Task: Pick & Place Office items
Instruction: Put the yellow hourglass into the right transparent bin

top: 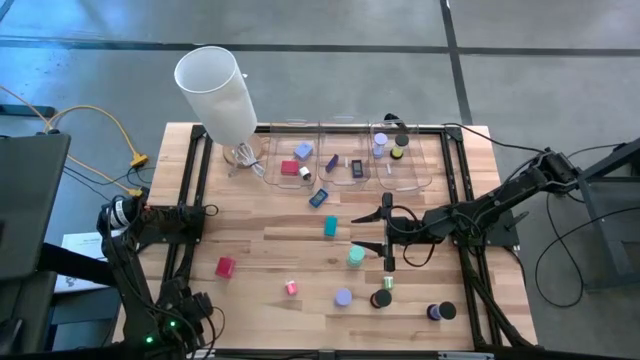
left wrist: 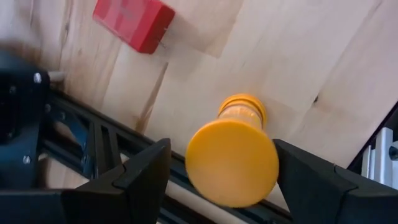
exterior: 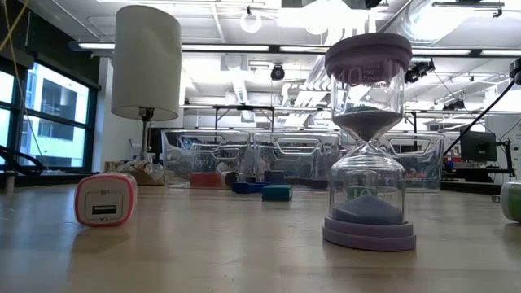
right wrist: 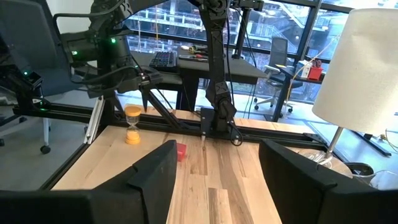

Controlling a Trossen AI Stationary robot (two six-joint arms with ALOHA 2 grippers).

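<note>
Small office pieces are scattered on the wooden table: a red block point(top: 225, 266), a pink block point(top: 291, 288), a lavender hourglass-like round piece point(top: 343, 297) point(exterior: 366, 138), a teal round piece point(top: 356, 256), a teal block point(top: 330, 228), a blue flat rectangle point(top: 318, 198) and dark round pieces point(top: 381, 298) point(top: 440, 312). My right gripper point(top: 386, 235) point(right wrist: 214, 180) hovers open over the table's middle, pointing toward the left edge and touching nothing. My left gripper point(left wrist: 221, 165) is open above an orange round piece point(left wrist: 231, 163) point(right wrist: 132, 132) that stands upright on the table. Its fingers are on either side, apart from it.
Three clear bins point(top: 345, 160) along the far edge hold several pieces. A tall white cylinder on a stand point(top: 215, 85) rises at the far left. Black frame rails point(top: 195, 190) run along the left and right table edges. The red block point(left wrist: 134, 22) lies near my left gripper.
</note>
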